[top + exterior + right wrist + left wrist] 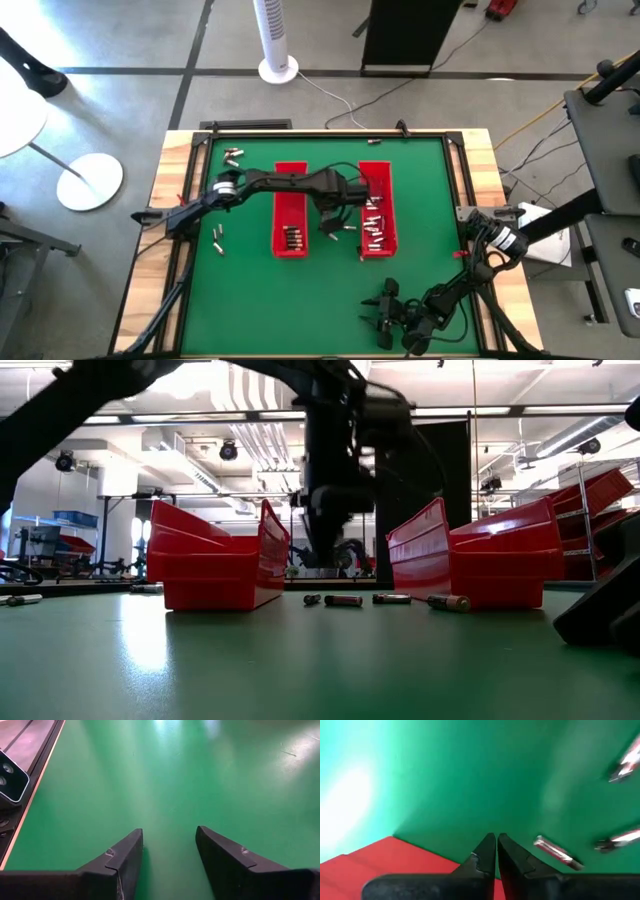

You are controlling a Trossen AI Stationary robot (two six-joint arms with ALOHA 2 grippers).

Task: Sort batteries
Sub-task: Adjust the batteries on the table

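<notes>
Two long red trays lie side by side on the green mat. The left tray [290, 222] has a few batteries [291, 238] at its near end. The right tray [378, 210] holds several batteries [376, 225]. Loose batteries lie between the trays [343, 600], [557, 852], and more sit left of the trays [217, 237], [232, 155]. My left gripper [496, 837] hangs above the mat between the trays [330, 218], shut with nothing showing between its fingers. My right gripper [169, 837] waits open at the near right of the mat [385, 310].
A dark frame rail [35, 755] runs along the mat's edge beside my right gripper. Bare green mat [300, 310] stretches along the near side. Beyond the table stand a white tower fan [276, 40] and a black cabinet [410, 35].
</notes>
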